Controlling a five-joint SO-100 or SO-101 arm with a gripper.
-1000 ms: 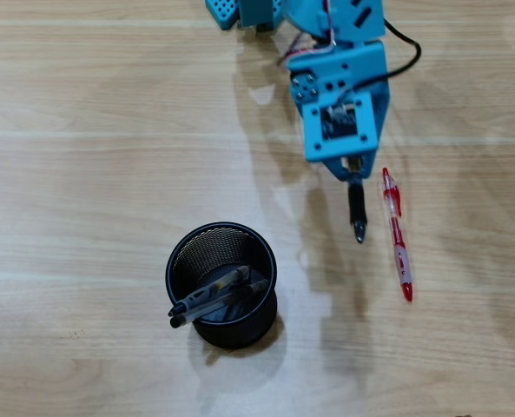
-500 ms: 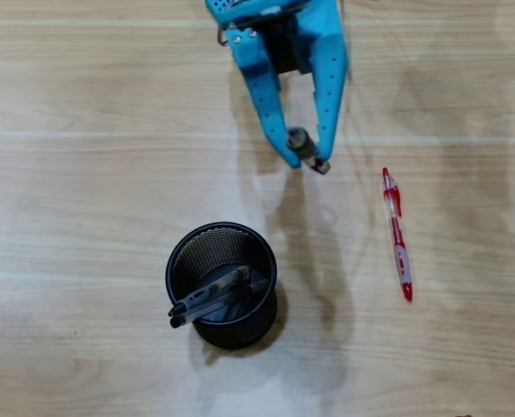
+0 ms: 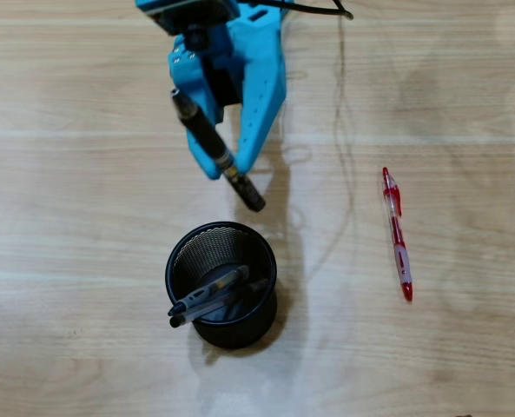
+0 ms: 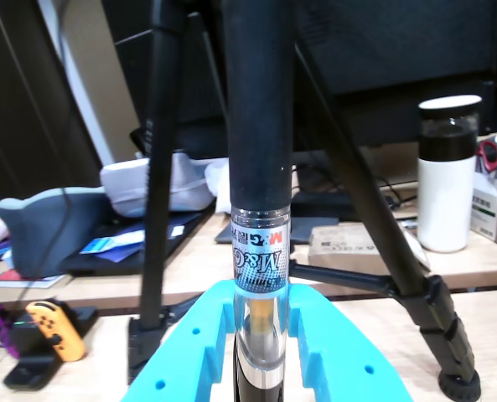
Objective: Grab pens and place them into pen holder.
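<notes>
My gripper (image 3: 229, 163) pinches a black pen (image 3: 215, 148), its long axis running eleven to five. The pen holder (image 3: 221, 282) lies just beyond at six.

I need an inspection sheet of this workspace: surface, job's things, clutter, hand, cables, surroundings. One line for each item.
Surface: light wooden table, bare apart from the job's things.
Job's things: black mesh pen holder with two dark pens inside; red pen lying on the table to its right in the overhead view.
Clutter: nothing seen on the table.
Hand: blue hand shut on a black pen, above the holder's upper side.
Cables: black cable at the top edge.
Surroundings: wrist view shows a tripod, white bottle, game controller.
</notes>
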